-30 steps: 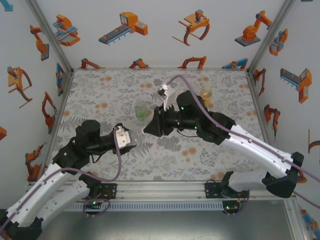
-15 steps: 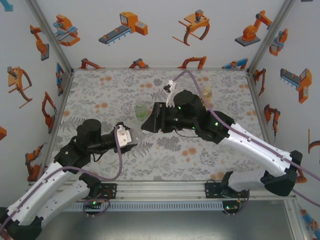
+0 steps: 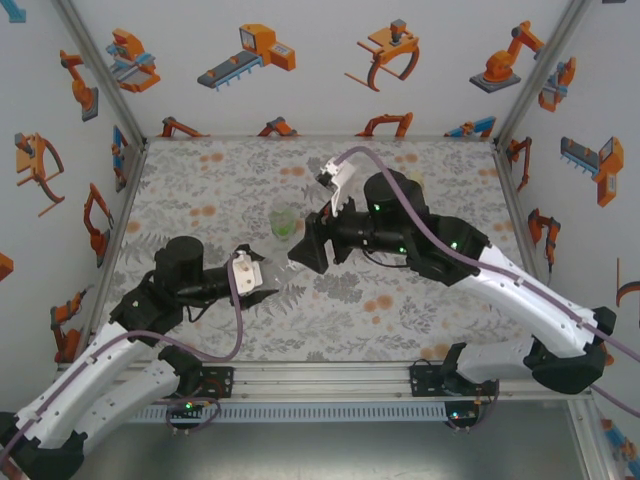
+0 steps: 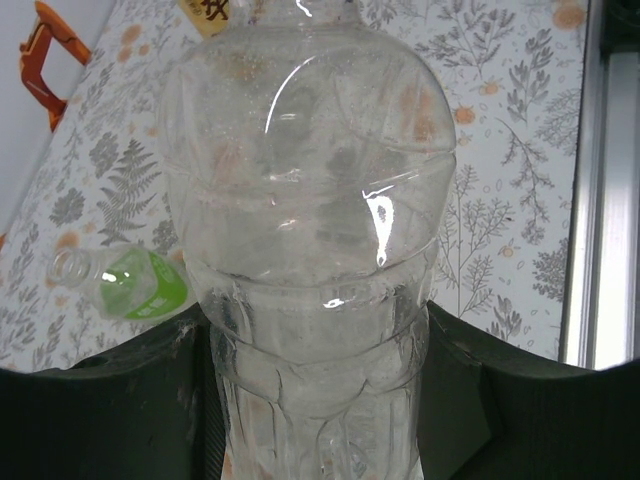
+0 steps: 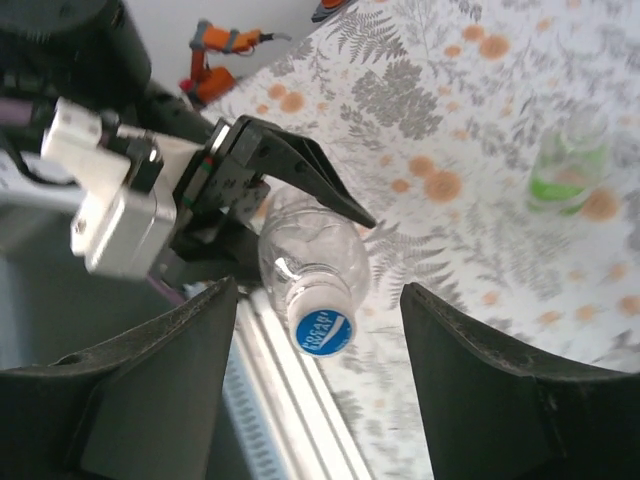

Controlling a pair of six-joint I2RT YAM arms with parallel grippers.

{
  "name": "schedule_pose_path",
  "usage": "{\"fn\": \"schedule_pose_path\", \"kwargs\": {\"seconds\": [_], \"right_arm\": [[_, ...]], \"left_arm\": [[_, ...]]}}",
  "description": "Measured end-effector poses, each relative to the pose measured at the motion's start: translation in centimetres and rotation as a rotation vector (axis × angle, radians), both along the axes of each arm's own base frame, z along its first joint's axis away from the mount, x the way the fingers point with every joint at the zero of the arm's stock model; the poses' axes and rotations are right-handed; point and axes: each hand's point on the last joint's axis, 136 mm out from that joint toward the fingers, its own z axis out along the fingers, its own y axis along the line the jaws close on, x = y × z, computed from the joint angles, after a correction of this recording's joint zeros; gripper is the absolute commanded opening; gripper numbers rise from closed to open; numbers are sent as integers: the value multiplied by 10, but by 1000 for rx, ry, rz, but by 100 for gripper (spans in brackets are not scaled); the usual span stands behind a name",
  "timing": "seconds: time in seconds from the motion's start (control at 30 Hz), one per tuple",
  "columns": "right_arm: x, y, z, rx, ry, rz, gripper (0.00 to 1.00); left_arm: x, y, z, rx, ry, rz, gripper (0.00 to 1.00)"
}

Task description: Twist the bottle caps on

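**Over the fern-print table, a capped clear bottle in the left claw**

We see a grey table (image 3: pixel 220 190) printed with ferns and orange blots, set inside white walls dotted with orange robot stickers. The left gripper (image 4: pixel 315 330) is clamped on the colourless bottle (image 4: pixel 310 200), and its dark fingers (image 4: pixel 110 400) press the lower body from either side. The bottle is thin, glossy, see-through plastic, with a rounded shoulder and moulded creases below it. It is held off the table and, as far as we can judge from above, lies close to level. Its long axis runs from the left gripper toward the right one, neck leading. On the neck sits a round white cap (image 5: pixel 322 328) with a blue centre, face-on to the right wrist camera; we cannot tell how far it is threaded. The right gripper (image 5: pixel 318 300) is spread wide, with its fingers on either side of the cap and apart from it. Farther out, the green-tinted bottle (image 3: pixel 284 222) stands upright on the table, its mouth open, near the right gripper.
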Motion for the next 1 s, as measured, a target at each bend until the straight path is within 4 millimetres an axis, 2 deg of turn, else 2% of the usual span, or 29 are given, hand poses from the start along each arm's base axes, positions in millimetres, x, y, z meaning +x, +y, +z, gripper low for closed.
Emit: {"fn": "schedule_pose_path", "kwargs": {"seconds": [0.23,0.33,0.43,0.77,1.0], "right_arm": [[-48,-6,-11,-115,-435,416,58],[-66,-11,-17,-127,-558,557,56],[-76,-12,-20,-125,-633,645,51],[-77,-9,-42,-161,-685,715,45],[-74,-8,-42,-171,-699,706,38]], "left_arm": [[-13,-7,-4,-6,40,-88,0],[-17,-9,-6,-5,55,-116,0],[-19,-10,-7,-5,65,-130,0],[-23,-10,-7,-6,72,-148,0],[-23,-10,-7,-5,74,-149,0]]}}
